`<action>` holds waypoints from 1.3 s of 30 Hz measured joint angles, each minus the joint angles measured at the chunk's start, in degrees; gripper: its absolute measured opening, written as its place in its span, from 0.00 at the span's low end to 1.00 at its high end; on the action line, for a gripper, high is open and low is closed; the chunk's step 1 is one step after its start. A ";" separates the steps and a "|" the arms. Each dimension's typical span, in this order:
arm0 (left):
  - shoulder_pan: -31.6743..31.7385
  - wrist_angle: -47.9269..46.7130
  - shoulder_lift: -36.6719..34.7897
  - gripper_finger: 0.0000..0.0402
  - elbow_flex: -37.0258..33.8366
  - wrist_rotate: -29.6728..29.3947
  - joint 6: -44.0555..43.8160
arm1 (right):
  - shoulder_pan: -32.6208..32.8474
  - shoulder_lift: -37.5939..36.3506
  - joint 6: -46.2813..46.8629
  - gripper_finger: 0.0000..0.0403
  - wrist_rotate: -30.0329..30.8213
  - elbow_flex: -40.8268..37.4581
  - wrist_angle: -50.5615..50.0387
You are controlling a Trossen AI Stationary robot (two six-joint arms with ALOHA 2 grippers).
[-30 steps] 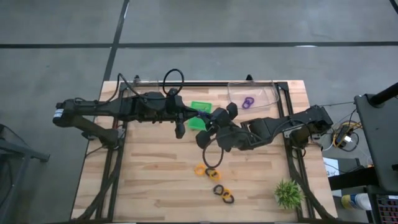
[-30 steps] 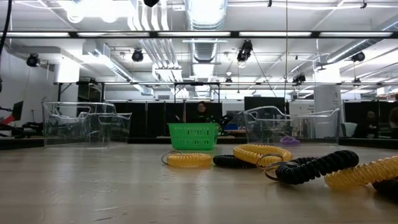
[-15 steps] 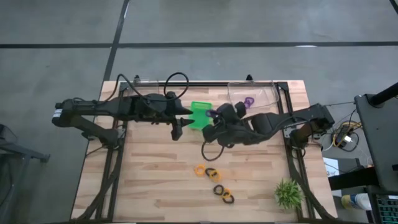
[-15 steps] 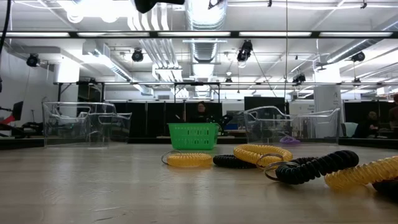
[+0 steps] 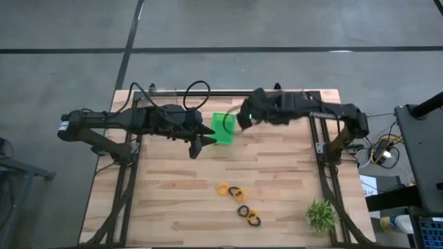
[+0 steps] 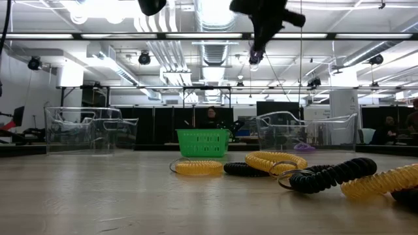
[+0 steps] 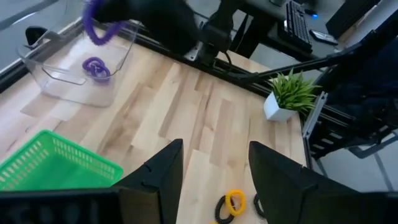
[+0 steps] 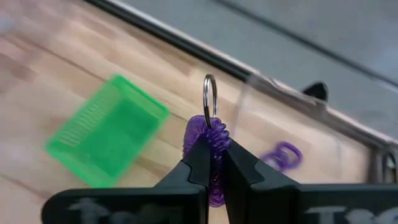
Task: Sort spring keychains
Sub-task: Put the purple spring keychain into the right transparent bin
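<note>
1. The right gripper (image 8: 213, 163) is raised above the bench (image 5: 173, 200), and its jaws are clamped on a purple keychain (image 8: 211, 140). The coil is pinched between the fingers and its metal ring (image 8: 209, 99) sticks out beyond the tips.
2. Ahead of these jaws lie the green basket (image 8: 106, 129) and, farther on, the clear bin (image 5: 294, 100), which already contains a purple keychain (image 8: 281, 154).
3. The left gripper (image 7: 211, 168) hovers beside the green basket with its jaws apart and nothing between them.
4. The remaining keychains, yellow (image 5: 222, 189) and black (image 5: 237, 193), lie in a loose cluster on the bench, well away from both sets of jaws. In the low view the coils (image 6: 336, 173) overlap or touch; which ones are interlinked cannot be determined.
5. Handling judgement: each keychain appears light, soft and springy. The coil will likely stretch and sway when lifted, and the ring adds a small swinging weight.
6. Recommended hold: pinch across the coil body, as the right jaws do here. The thin ring would probably slip or pivot.
7. Risk: a lifted coil may drag a touching neighbour along.
</note>
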 joint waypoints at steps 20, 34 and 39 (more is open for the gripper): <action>0.04 -0.15 0.04 0.43 0.00 -0.24 -2.99 | -31.63 0.03 -15.18 0.03 -21.52 -4.03 -3.01; 0.04 -0.19 0.07 0.43 0.00 -0.26 -3.84 | -35.25 0.10 -14.88 0.03 -24.76 -20.72 5.95; 0.02 -0.21 0.07 0.43 0.00 -0.27 -4.97 | -36.48 0.10 -14.12 0.03 -24.87 -25.07 10.41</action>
